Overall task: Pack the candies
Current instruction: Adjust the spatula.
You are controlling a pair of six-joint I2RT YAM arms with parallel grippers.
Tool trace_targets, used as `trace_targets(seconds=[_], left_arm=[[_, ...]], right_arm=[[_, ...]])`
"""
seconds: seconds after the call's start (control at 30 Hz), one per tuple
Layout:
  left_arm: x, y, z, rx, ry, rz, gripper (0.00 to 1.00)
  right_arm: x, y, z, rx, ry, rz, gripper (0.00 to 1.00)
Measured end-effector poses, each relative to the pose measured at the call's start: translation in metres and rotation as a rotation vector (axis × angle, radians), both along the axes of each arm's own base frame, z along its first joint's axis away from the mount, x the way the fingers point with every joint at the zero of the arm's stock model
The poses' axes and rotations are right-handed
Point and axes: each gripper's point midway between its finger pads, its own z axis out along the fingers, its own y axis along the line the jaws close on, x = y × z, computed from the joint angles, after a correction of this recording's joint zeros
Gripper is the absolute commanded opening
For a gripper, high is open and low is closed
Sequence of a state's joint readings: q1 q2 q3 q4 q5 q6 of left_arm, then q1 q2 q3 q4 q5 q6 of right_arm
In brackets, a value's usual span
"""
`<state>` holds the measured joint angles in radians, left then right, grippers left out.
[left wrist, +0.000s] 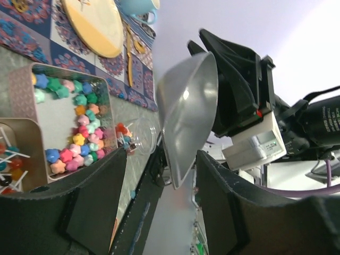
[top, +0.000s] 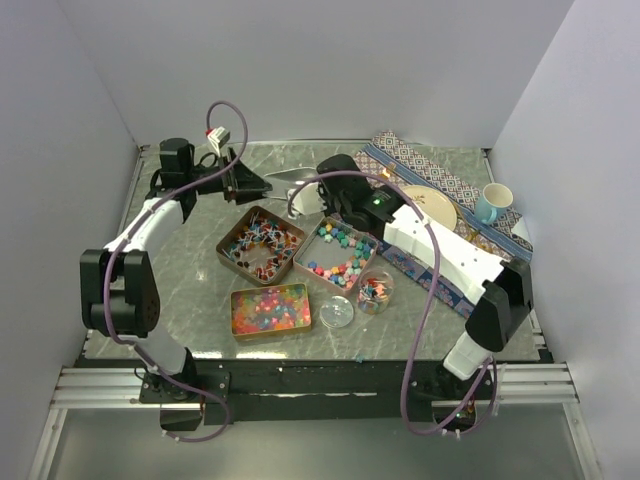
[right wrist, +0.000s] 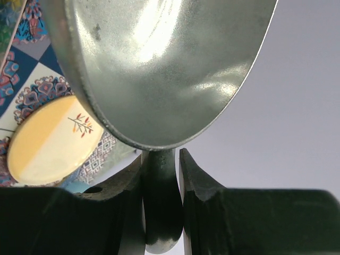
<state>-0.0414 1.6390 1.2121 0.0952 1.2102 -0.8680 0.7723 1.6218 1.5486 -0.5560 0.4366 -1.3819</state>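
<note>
The candies lie in three copper tins: stick sweets [top: 260, 245], chunky pastel pieces [top: 340, 252] and tiny glossy beads [top: 270, 308]. The pastel pieces also show in the left wrist view [left wrist: 71, 125]. A clear jar [top: 375, 290] holds a few sweets, and its lid [top: 336, 312] lies beside it. My right gripper [top: 318, 192] is shut on the handle [right wrist: 159, 202] of a metal scoop [top: 290, 176], held in the air behind the tins. The scoop's bowl [right wrist: 159, 64] is empty. My left gripper [left wrist: 162, 178] is open, with the scoop's tip [left wrist: 180, 170] between its fingers, not touching them.
A patterned cloth [top: 440, 185] lies at the back right with a yellow plate [top: 435, 205] and a light blue mug [top: 492, 203] on it. The plate [left wrist: 95, 24] and the jar [left wrist: 139, 135] also show in the left wrist view. White walls enclose the table.
</note>
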Motion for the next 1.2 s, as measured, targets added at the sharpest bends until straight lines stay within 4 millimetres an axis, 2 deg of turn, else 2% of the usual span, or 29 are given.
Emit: trace_targets(seconds=[0.07,0.37,0.47,0.5,0.53,0.57,0.67,0.77,0.83,1.0,1.1,1.2], left_arm=[[-0.002,-0.004,-0.001,-0.006,0.007,-0.017,0.59],[0.001,-0.011,-0.003,-0.044,0.043,-0.047,0.40],[0.000,-0.012,-0.003,-0.069,0.053,-0.060,0.23],[0.000,-0.012,-0.003,-0.079,0.059,-0.065,0.14],[0.000,-0.012,-0.004,-0.087,0.066,-0.069,0.09],[0.000,-0.012,-0.006,-0.095,0.078,-0.066,0.01],[0.001,-0.012,-0.016,-0.112,0.113,-0.058,0.01],[-0.003,-0.013,-0.023,-0.121,0.137,-0.073,0.01],[-0.006,-0.012,-0.021,-0.124,0.136,-0.091,0.01],[0.003,-0.004,-0.001,-0.106,0.048,-0.107,0.01],[0.005,0.001,0.004,-0.080,-0.011,-0.136,0.01],[0.003,0.001,0.001,-0.073,-0.022,-0.160,0.01]], right_arm=[[0.003,0.002,-0.003,0.014,0.004,-0.019,0.00],[0.009,0.012,-0.011,0.036,0.013,-0.026,0.00],[0.008,0.019,-0.012,0.054,0.015,-0.003,0.00],[0.007,0.021,-0.012,0.059,0.016,0.003,0.00],[0.006,0.022,-0.013,0.058,0.019,0.004,0.00],[0.006,0.022,-0.014,0.056,0.019,0.005,0.09],[0.004,0.023,-0.013,0.058,0.040,0.017,0.49],[0.000,0.031,0.000,0.200,0.123,0.033,0.60],[0.001,0.030,0.021,0.334,0.190,0.042,0.60],[-0.002,0.001,0.055,0.562,0.409,0.040,0.61],[-0.011,-0.014,0.057,0.610,0.497,0.047,0.61],[-0.027,-0.010,0.048,0.626,0.587,0.084,0.61]])
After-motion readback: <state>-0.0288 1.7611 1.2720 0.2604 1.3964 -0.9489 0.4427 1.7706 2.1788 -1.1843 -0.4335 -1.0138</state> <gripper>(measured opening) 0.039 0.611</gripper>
